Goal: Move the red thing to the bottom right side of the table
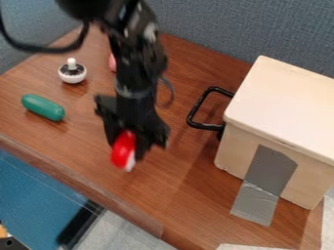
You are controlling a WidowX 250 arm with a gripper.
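At far left, a blue surface [36,195] is seen below the near edge of a brown wood-grain counter [189,190], and a dark cable [49,49] is looped across the upper corner in front of a blue-gray partition [196,22]. On the counter's left side, a green, round-ended object [43,107] is laid on its side at a slant. Just behind it and slightly to the right, a round white item with a dark top [72,74] is set upright, capped by a pale knob. Farther right, a pink object [112,62] is partly hidden by the black robot arm [134,63], which is extended down from the top edge.

Left of the counter's middle, toward the near edge, the red thing [122,149], marked with white at its lower end, is held in the black gripper [135,144], its jaws closed around it and pointed downward. Whether the counter is touched by the red thing cannot be told.

To the right, a black handle [194,112] is seen at the left side of a light wooden box [281,107]. Gray tape [264,178] is stuck down the box's front and run onto the counter, where its lower end is laid flat.
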